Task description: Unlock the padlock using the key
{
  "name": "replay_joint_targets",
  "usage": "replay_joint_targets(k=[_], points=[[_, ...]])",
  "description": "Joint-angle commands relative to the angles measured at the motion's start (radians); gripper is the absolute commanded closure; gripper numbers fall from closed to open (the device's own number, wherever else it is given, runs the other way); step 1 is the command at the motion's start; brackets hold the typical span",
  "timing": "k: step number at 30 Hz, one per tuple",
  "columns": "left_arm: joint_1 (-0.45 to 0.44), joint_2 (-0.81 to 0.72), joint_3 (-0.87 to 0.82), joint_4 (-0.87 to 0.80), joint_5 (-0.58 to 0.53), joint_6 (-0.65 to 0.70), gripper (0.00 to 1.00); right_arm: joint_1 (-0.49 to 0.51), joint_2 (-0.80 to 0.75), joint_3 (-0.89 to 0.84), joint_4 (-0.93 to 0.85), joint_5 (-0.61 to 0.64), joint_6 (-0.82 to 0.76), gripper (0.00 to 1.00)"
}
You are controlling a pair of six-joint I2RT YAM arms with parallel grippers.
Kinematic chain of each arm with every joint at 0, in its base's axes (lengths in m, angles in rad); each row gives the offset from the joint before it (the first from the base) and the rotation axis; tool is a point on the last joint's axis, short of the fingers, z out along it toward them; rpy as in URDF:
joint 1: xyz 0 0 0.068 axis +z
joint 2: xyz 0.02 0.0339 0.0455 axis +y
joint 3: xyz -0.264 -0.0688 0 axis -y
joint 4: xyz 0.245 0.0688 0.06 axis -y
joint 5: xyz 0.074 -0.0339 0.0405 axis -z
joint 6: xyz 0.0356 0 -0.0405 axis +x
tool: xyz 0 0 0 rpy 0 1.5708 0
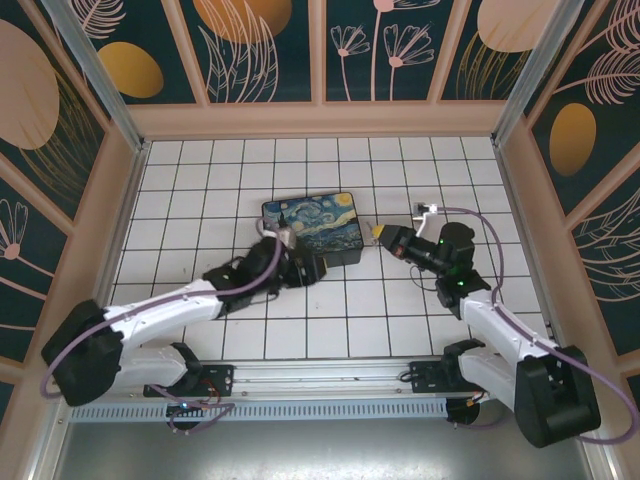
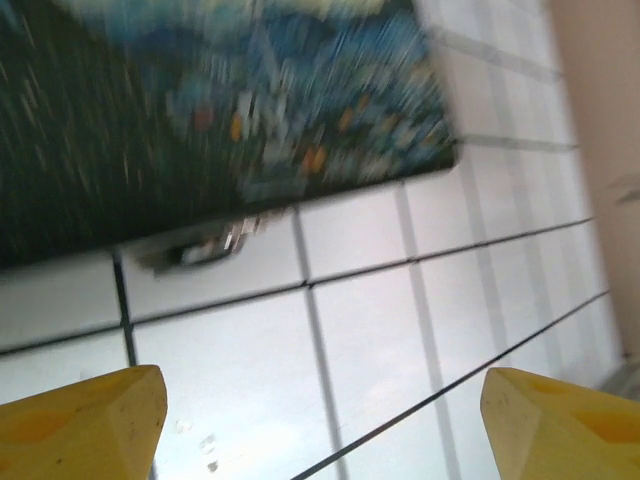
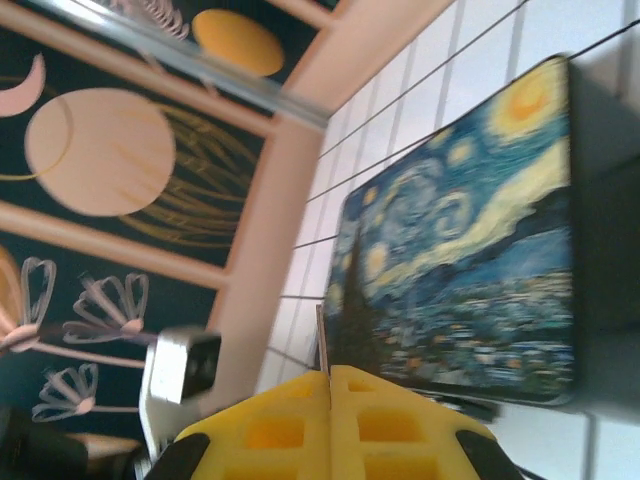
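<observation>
Nearest, at the box's 7 o'clock side, the L gripper [image 2: 325, 425] is hanging low over the white tiled table [image 2: 380, 330] w/ its yellow fingertips [image 2: 90, 420] spread wide and gripping nothing. My read is that it's sitting ready to take the lock body and steady it. Just beyond, at abt 11 o'clock from that gap, the padlock [image 2: 205, 245] is lying on the tile right against the near edge of the painted box [image 2: 250, 110]. It's too blurred to tell if they're touching, or which way shackle and keyhole are facing. Over at the box's 3 o'clock, the R gripper [image 3: 330, 385] is pinching shut on a thin sliver poking out betw. its tips. That's prob. the key [image 3: 322, 335], held edge-on and aiming toward the box so it can go straight at the lock. Farthest, at 12 o'clock, the patterned back wall [image 1: 320, 50] is closing off the workspace. Key and lock are sitting well apart, so the unlocking isn't started yet.
</observation>
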Motion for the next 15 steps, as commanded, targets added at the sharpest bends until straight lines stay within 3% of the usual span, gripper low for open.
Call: replay_joint_targets(k=[1, 6, 15], points=[[-0.092, 0.117, 0.011, -0.062, -0.31, -0.09, 0.18, -0.038, -0.044, 0.041, -0.162, 0.039, -0.085, 1.0], [-0.169, 0.347, 0.133, -0.065, -0.417, -0.136, 0.2, -0.055, -0.044, 0.101, -0.213, 0.024, -0.135, 1.0], [-0.173, 0.477, 0.251, -0.103, -0.562, -0.164, 0.32, -0.059, -0.046, 0.075, -0.169, -0.011, -0.13, 1.0]])
